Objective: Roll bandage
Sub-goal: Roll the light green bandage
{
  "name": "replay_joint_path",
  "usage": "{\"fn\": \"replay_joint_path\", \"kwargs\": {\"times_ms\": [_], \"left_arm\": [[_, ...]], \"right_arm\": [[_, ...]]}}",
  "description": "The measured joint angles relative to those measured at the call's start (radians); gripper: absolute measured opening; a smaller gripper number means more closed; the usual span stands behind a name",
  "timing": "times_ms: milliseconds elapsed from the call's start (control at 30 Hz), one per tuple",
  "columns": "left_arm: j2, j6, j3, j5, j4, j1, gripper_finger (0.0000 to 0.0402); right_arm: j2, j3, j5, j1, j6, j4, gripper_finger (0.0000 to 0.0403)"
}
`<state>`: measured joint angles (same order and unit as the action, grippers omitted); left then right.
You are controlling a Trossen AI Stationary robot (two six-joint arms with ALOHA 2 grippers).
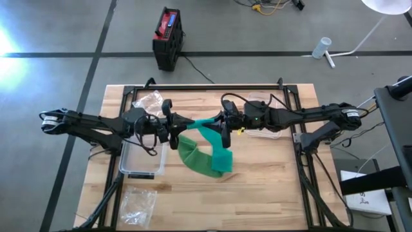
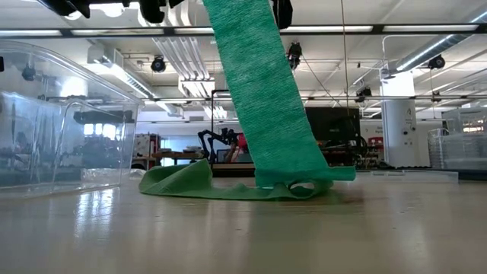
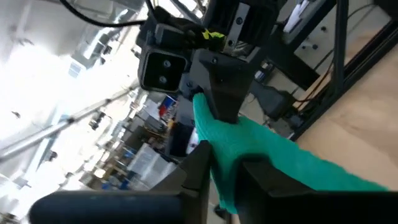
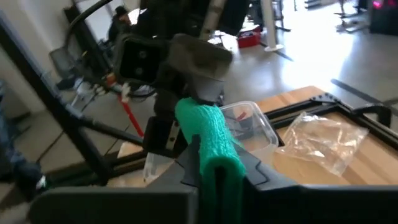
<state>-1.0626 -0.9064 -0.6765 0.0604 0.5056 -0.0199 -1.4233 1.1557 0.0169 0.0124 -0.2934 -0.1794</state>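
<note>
A green bandage (image 1: pixel 205 154) is held up over the middle of the table between my two grippers. Its bunched upper part (image 1: pixel 203 122) spans from my left gripper (image 1: pixel 172 132) to my right gripper (image 1: pixel 223 129). Both are shut on it and point level at each other. From there a wide strip (image 2: pixel 259 99) hangs down. Its lower end lies in loose folds (image 2: pixel 228 186) on the wooden table (image 1: pixel 270 187). My left gripper pinches the bunched bandage (image 3: pixel 227 165) between its two fingers, coming level from the table's left. The bandage runs on past the fingertips to the other gripper, clear of the table. My right gripper pinches the same bunched part (image 4: pixel 219 158) between its two fingers, level from the table's right. The bandage's far end (image 4: pixel 191 112) reaches into the left gripper.
A clear plastic container (image 1: pixel 143 158) stands under the left arm and shows at the left of the low view (image 2: pixel 53 122). Crumpled plastic bags lie at the far left (image 1: pixel 149 100), the near left (image 1: pixel 138 203) and under the right arm (image 1: pixel 261 125).
</note>
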Motion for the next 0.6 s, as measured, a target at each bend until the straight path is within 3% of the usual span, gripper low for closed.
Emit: {"fn": "replay_joint_path", "kwargs": {"times_ms": [133, 433, 600], "left_arm": [[0.007, 0.172, -0.001, 0.021, -0.013, -0.002, 0.0087], [0.037, 0.531, -0.033, 0.053, -0.115, -0.002, 0.0166], [0.03, 0.599, -0.087, -0.007, -0.178, -0.003, 0.022]], "right_arm": [[0.034, 0.0, 0.036, 0.002, 0.086, 0.029, 0.0008], [0.101, 0.001, 0.036, 0.002, 0.328, 0.103, 0.0018], [0.099, 0.001, 0.036, 0.002, 0.426, 0.084, 0.0012]]}}
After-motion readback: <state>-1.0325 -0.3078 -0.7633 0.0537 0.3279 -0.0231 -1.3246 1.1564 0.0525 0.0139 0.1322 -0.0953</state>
